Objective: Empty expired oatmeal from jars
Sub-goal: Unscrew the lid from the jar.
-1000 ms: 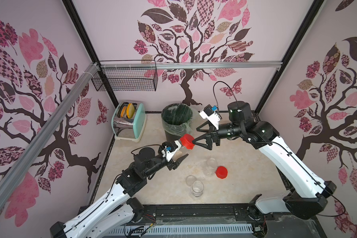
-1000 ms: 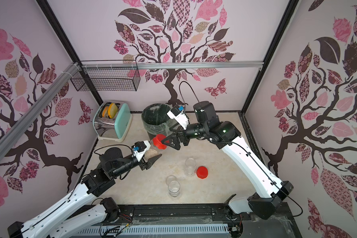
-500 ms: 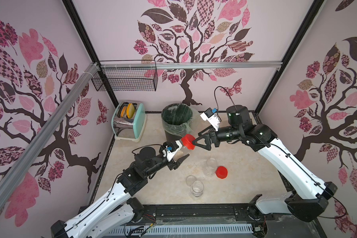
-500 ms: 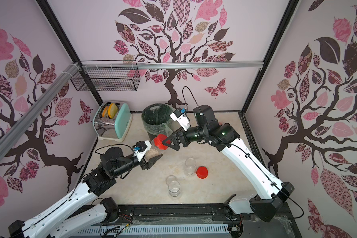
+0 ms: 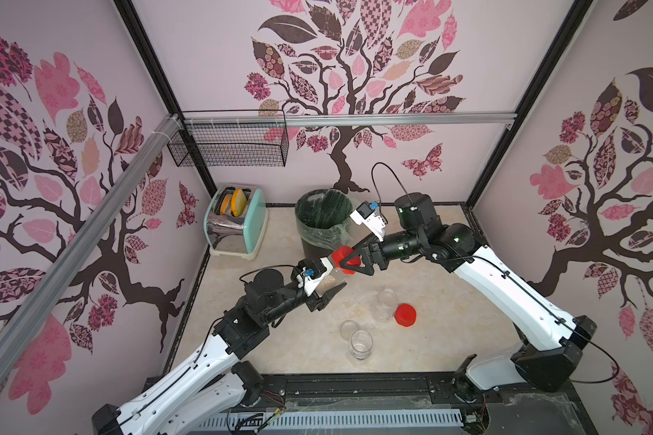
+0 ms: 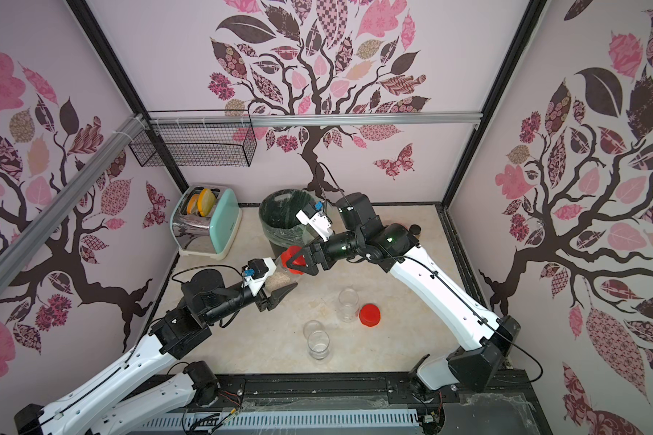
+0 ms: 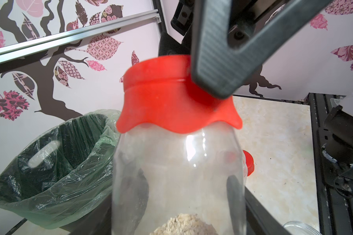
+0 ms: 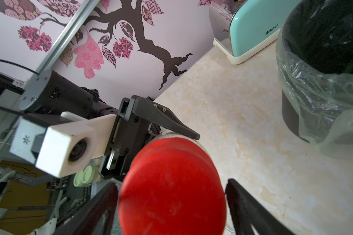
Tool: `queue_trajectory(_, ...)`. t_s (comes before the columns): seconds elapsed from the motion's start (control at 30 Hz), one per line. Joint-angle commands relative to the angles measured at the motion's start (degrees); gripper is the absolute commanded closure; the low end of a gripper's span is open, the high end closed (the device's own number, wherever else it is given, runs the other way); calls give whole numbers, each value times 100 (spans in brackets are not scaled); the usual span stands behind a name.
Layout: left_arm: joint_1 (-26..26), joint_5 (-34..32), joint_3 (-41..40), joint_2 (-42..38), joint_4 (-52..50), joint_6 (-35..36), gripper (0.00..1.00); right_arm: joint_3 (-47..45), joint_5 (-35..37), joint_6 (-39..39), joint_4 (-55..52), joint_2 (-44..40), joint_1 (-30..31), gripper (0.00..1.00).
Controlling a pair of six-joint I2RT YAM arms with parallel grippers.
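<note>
Aloft, jar [image 5: 330,272], right gripper [image 5: 346,260] pinching lid [image 8: 171,187] edges

Mint toaster [image 5: 238,226] holding bread [image 5: 235,200], bag-lined black bin [image 5: 316,236] beside it, wire basket [image 5: 229,147] above.

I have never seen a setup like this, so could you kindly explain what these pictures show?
These are two white robot arms at a table, each ending in two black fingers. The two wide pictures look down from one overhead camera pair; the two close-ups come from small cameras on the arms' wrists. The left fingers hold a clear jar, tilted, with some oatmeal inside. The right fingers clasp its red lid. On the table stand one open jar with a loose red lid beside it, another open jar with what looks like a clear lid by it, plus a bag-lined bin and a mint toaster at the back.
</note>
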Motion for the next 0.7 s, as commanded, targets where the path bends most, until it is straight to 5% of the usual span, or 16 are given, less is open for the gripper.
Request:
queue_trajectory(0.0, 20, 55, 131, -106, 82, 31, 69, 318, -128, -51, 35, 15, 37, 28)
queue_trajectory(0.17, 20, 53, 114, -135, 46, 29, 69, 350, -377, -303, 35, 19, 42, 48)
queue_trajectory(0.27, 20, 66, 83, -165, 16, 17, 69, 467, -968, -1512, -293, 24, 41, 60)
queue_trajectory(0.43, 20, 181, 52, -236, -42, -27, 69, 537, -1317, -5146, -1402, -140, -72, 58)
queue_trajectory(0.6, 17, 228, 34, -221, -58, -55, 69, 1768, -1824, -6166, -2729, 690, -482, 47)
queue_trajectory(0.67, 20, 220, 52, -206, -48, -53, 69, 2068, -1883, -6243, -2973, 954, -482, 32)
